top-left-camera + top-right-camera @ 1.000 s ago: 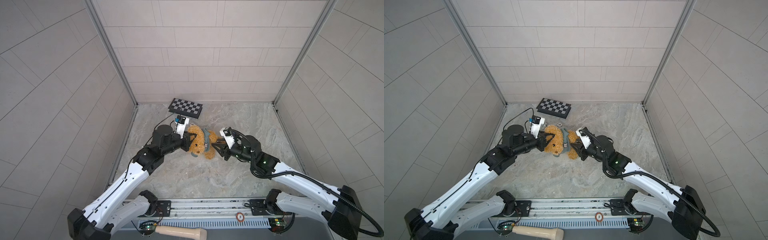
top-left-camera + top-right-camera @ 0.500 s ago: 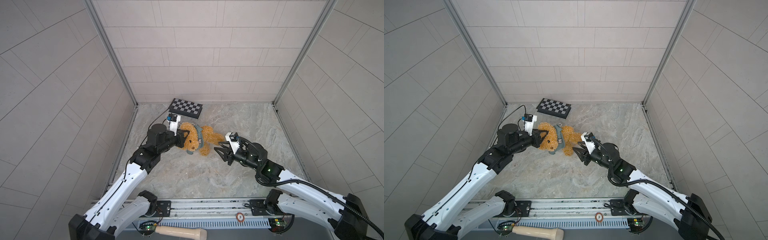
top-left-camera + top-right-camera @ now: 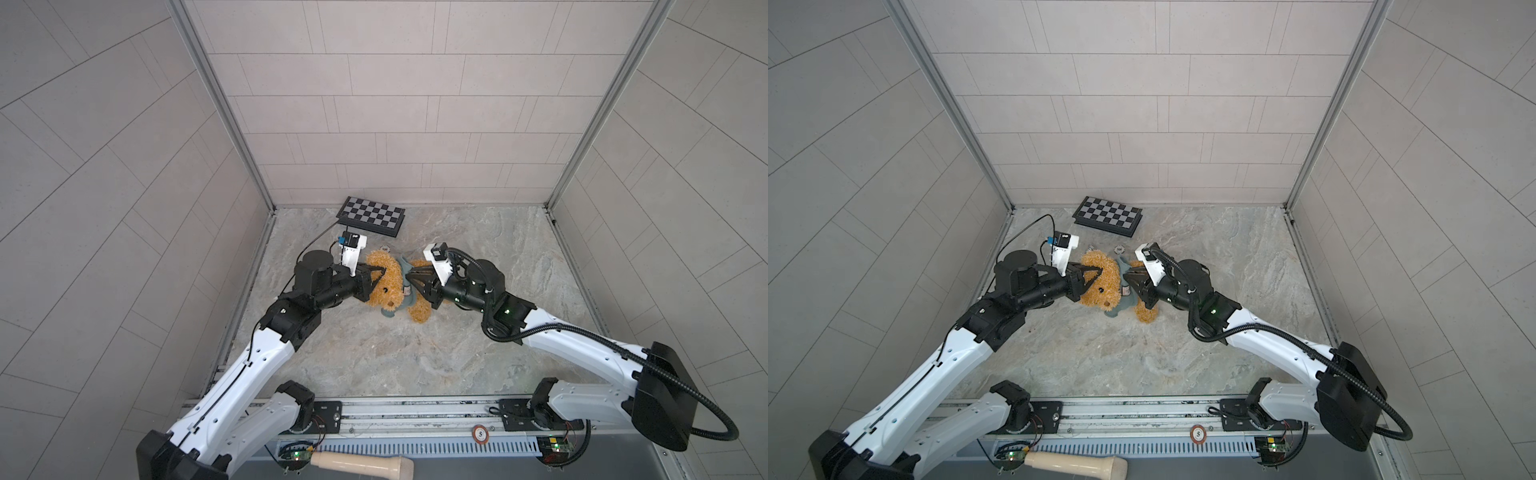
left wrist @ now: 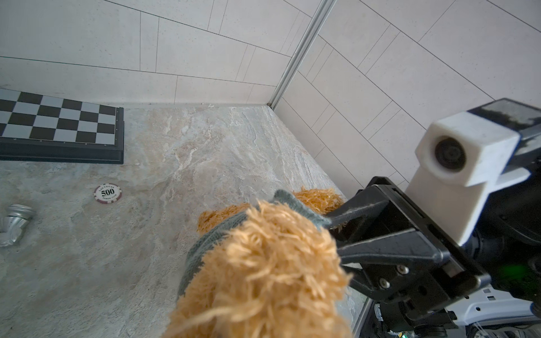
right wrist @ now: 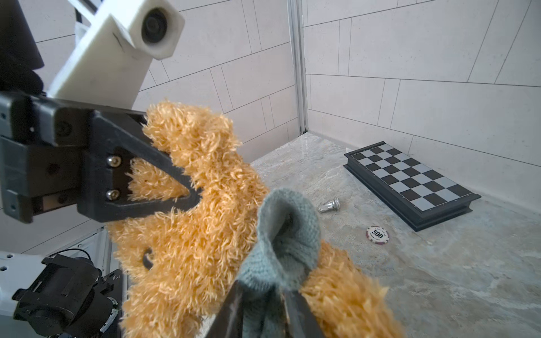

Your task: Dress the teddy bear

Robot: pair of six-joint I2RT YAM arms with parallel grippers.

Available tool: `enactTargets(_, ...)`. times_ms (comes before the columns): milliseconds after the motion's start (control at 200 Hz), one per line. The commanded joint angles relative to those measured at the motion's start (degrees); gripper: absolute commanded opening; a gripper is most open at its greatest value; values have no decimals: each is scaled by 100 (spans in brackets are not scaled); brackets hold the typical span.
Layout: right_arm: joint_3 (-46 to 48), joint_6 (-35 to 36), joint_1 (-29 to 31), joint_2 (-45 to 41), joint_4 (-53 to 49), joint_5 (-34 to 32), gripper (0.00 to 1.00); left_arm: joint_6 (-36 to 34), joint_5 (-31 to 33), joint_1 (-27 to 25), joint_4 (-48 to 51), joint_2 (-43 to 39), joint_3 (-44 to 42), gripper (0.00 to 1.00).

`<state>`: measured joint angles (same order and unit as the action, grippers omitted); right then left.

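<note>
Two-sided hold on the teddy bear, visible in both top views. Lies between the arms on the marbled floor, left of its middle and a little in front of the chessboard, head toward the left arm, legs toward the right arm. Cannot tell whether resting fully on the stone or partly lifted.

Narrow setting on the left gripper, clamped on shaggy fur at the bear's head. Seen from the right wrist, the same left gripper with tips nearly meeting, a tuft pinched between them and an ear bulging above the upper finger.

Narrow setting as well on the right gripper, pinching the grey-green knitted garment at the bear's neck. Seen from the left wrist, the right gripper with its upper tip pressing on the knit edge; in its own wrist view, dark fingers flanking a bunched fold of the knit.

Elsewhere on the floor, apart from the bear and near the chessboard: a poker chip marked 500 and a silver chess piece. By the front rail in a top view, a pale wooden handle.
</note>
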<state>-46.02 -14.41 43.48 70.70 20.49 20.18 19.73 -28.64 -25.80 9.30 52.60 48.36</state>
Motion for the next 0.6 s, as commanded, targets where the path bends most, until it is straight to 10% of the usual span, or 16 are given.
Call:
enactTargets(0, -58, -121, 7, 71, 143, 4, 25, -4, -188, -8, -403, -84, 29, 0)
enactTargets(280, 618, -356, 38, -496, 367, -180, 50, -8, -142, 2, -428, -36, 30, 0)
enactTargets(596, 604, -352, 28, -337, 400, -267, 25, 31, -229, -30, -460, -16, 37, 0)
